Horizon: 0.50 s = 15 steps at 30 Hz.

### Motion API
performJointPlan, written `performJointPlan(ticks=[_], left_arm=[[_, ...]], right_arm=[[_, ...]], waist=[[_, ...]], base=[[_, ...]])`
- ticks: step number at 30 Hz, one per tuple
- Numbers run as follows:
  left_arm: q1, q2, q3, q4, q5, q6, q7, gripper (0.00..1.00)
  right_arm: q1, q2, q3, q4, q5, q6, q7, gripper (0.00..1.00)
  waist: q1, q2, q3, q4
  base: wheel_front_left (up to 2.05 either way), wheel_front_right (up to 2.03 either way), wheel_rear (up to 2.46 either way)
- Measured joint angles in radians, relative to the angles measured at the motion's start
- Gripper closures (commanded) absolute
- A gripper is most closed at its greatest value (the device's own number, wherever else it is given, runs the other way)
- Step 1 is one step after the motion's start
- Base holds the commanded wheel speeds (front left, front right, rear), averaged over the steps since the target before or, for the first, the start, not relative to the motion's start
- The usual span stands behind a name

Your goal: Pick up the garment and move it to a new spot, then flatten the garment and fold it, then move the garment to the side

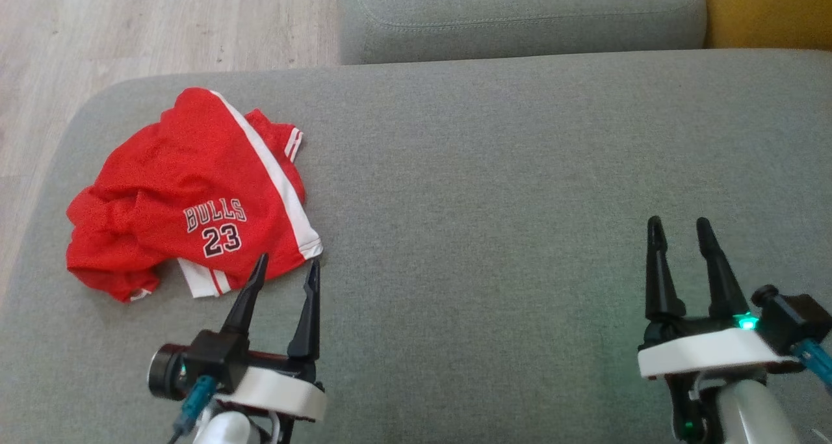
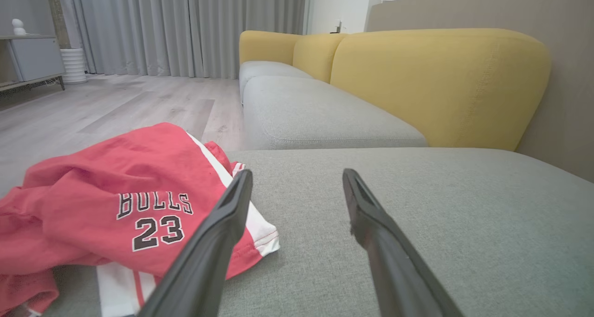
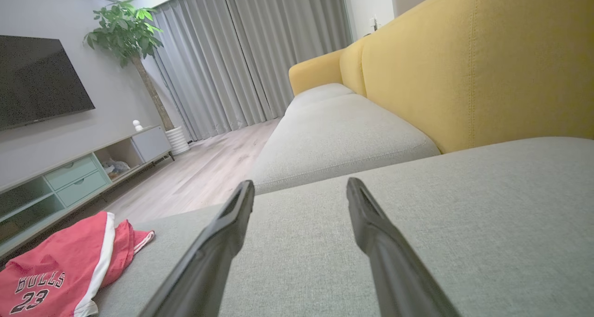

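The red garment (image 1: 188, 190) is lying crumpled on the grey sofa seat (image 1: 494, 171), close to the seat's left edge and reaching up toward its far left corner. The black-and-white "BULLS 23" print is facing up, and a white stripe is running down the garment's right side to a corner of hem. A white striped piece is sticking out from under the near edge.

The left jaws are standing released, holding nothing. Their two dark fingers (image 1: 248, 294) are pointing at the garment's near edge. In the head view one tip is overlapping the red hem and the other is sitting just beside the white-striped corner. Whether either tip is touching the cloth cannot be told.

The right jaws are also standing released and empty. Their fingers (image 1: 658, 275) are pointing across bare grey fabric near the seat's right edge, well apart from the garment.

Beyond the seat's far edge a second grey cushion (image 1: 520, 15) is lying, with a yellow backrest (image 1: 767, 8) at its right. Pale wooden floor (image 1: 130, 28) is showing past the left edge, and grey curtains (image 2: 185, 24) are hanging behind it.
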Motion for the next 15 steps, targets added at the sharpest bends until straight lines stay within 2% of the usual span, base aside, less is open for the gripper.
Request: performJointPlan(ticks=[7,15], left_arm=[[-0.002,-0.036,0.036,0.016,0.106,-0.038,-0.020,0.00],[-0.002,-0.059,0.069,0.021,0.139,-0.066,-0.020,0.00]], right_arm=[[-0.001,0.000,0.024,0.020,-0.047,0.000,-0.019,0.00],[-0.002,0.000,0.030,0.024,-0.050,0.000,-0.019,0.00]], waist=[[0.0000,0.0000,0.001,0.000],[0.0000,0.0000,-0.002,0.006]], base=[[0.00,0.00,0.00],[0.00,0.00,0.00]])
